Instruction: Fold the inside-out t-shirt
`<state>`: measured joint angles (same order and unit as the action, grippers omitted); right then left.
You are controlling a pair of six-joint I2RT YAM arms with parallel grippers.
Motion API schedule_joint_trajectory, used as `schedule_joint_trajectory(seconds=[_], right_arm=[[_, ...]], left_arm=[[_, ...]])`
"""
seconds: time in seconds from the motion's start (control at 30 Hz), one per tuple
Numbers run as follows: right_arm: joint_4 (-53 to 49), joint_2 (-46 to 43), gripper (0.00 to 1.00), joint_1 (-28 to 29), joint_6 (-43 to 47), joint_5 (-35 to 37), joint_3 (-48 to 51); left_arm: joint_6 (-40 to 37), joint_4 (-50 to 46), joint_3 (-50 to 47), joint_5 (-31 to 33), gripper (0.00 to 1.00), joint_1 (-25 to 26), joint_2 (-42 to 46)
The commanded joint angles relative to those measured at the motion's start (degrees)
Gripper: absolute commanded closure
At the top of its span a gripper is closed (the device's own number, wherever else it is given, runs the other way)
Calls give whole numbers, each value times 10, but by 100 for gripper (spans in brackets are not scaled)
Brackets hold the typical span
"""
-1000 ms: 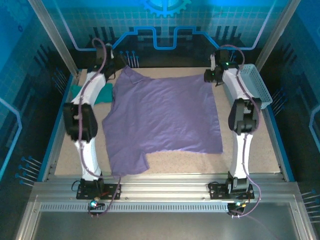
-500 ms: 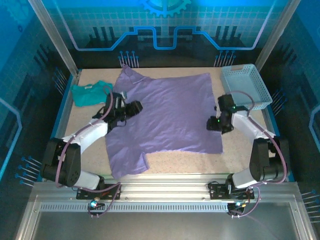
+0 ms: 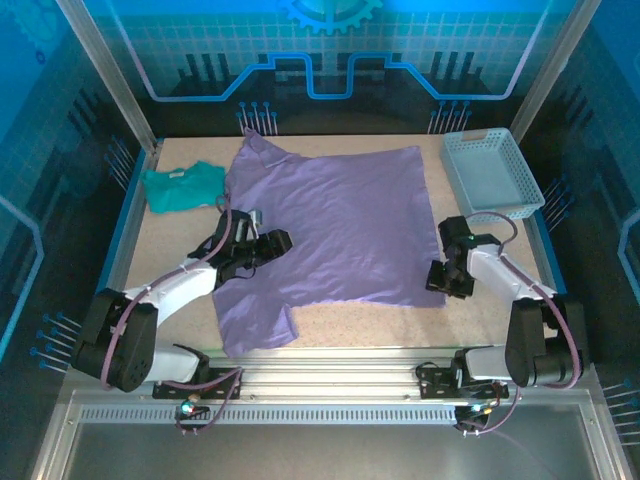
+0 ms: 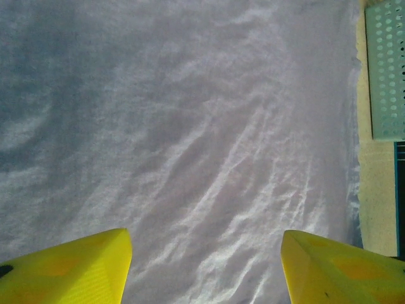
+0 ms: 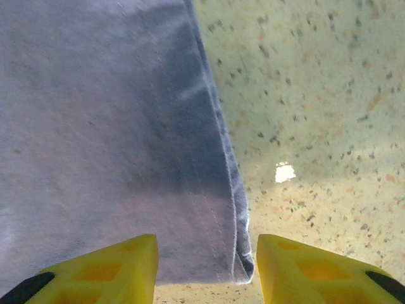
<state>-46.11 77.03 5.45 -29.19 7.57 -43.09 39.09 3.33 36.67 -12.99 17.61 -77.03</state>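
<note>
The inside-out t-shirt [image 3: 335, 225] is lavender and lies spread flat on the table, with one sleeve at the near left and the collar end at the far left. My left gripper [image 3: 284, 241] hovers low over the shirt's left part. In the left wrist view it [image 4: 205, 272] is open, its yellow fingers [image 4: 73, 269] wide apart above wrinkled cloth [image 4: 190, 126]. My right gripper [image 3: 438, 280] is at the shirt's near right corner. Seen from the right wrist, it [image 5: 207, 269] is open, and the hemmed corner [image 5: 237, 263] lies between the fingertips without being pinched.
A small teal shirt [image 3: 183, 186] lies crumpled at the far left. A pale blue basket [image 3: 495, 175] stands at the far right, and its wall [image 4: 386, 69] appears in the left wrist view. Bare speckled tabletop [image 5: 316, 114] runs right of the shirt's hem.
Both arms have drawn back from the table's far edge. The left gripper came over the shirt's left part, and the right slid down the right hem to the near corner.
</note>
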Motion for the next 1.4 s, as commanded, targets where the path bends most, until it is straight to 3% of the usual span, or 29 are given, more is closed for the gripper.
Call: schedule_joint_trajectory(seconds=[0.0,0.33,0.47,0.73,1.07,1.23,1.37], right_arm=[[-26,-10,56,-1,-40,15,17],[-12,55,61,4,-43,17,13],[14,94,70,3,-37,-4,20],[11,85,89,-19,-8,17,-25],[15,60,97,-71,45,-9,-51],[35,36,97,-77,50,-48,-39],[47,19,97,-73,50,-71,-31]], left_arm=[[-3,2,-7,-14,35,6,19],[-14,-14,9,-21,34,6,21],[-19,-19,17,-23,34,6,22],[-32,-61,11,-18,33,7,21],[-17,-254,-39,44,33,32,99],[56,-363,-69,109,33,77,185],[147,-454,-105,132,34,83,294]])
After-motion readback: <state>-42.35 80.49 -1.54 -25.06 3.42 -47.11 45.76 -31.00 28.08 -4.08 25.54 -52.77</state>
